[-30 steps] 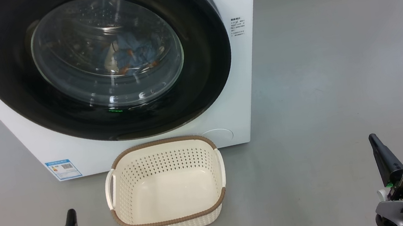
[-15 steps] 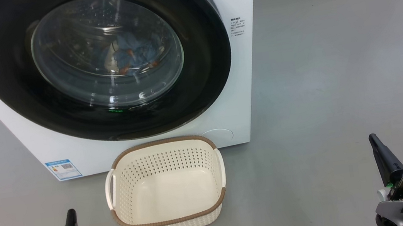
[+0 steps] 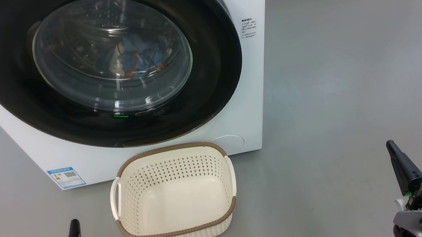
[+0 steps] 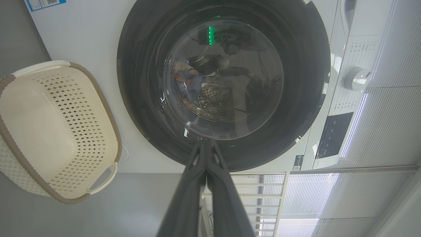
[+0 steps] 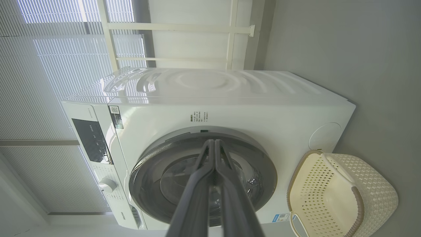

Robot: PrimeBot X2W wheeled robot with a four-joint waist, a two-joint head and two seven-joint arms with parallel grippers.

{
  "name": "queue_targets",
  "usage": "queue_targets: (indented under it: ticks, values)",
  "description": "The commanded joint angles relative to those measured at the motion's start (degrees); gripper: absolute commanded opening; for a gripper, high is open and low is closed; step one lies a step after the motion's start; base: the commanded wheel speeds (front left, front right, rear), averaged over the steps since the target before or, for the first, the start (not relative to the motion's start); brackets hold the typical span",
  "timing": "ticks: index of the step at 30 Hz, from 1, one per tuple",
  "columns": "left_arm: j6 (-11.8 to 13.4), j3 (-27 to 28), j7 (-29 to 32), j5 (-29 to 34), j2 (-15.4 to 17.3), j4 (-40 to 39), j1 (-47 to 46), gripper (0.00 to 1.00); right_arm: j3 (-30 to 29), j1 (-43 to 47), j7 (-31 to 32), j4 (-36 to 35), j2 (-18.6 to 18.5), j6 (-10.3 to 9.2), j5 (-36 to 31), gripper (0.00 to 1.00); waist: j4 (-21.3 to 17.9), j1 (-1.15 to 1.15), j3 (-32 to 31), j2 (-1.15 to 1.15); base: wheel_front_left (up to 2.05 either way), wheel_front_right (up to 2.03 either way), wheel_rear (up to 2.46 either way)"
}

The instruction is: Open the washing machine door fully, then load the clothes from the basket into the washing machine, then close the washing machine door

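Task looks complete: washing machine door (image 3: 6,80) shut, blue printed clothes (image 3: 138,58) inside behind its glass (image 3: 62,40), basket (image 3: 168,149) empty just before washing machine (image 3: 260,87), left gripper (image 4: 205,144) and right gripper (image 5: 214,143) pinched closed, holding nothing.

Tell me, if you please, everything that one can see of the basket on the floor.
The basket is small, cream-white, plastic by its look, rounded rectangular, its walls pierced with rows of small holes. A brown woven-look band runs round the rim, and a loop handle sits on each short side. It stands upright and empty on the grey floor, just before the white washing machine; whether it touches the machine I cannot tell. Nothing else touches it.
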Motion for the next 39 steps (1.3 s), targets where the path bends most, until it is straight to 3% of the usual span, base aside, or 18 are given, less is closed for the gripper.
queue_targets:
  ticks: [1,39]
  values:
    - [0.0,1.9,0.4,-0.4,0.5,-1.8,-2.5,0.00,1.1,-1.5,0.4,-1.7,-0.5,0.03,0.0,0.00,0.0,0.00,0.0,0.00,0.00,0.00,0.00]
    - [0.0,1.9,0.4,-0.4,0.5,-1.8,-2.5,0.00,1.0,-1.5,0.4,-1.7,-0.5,0.03,-0.1,0.00,0.0,0.00,0.0,0.00,0.00,0.00,0.00]
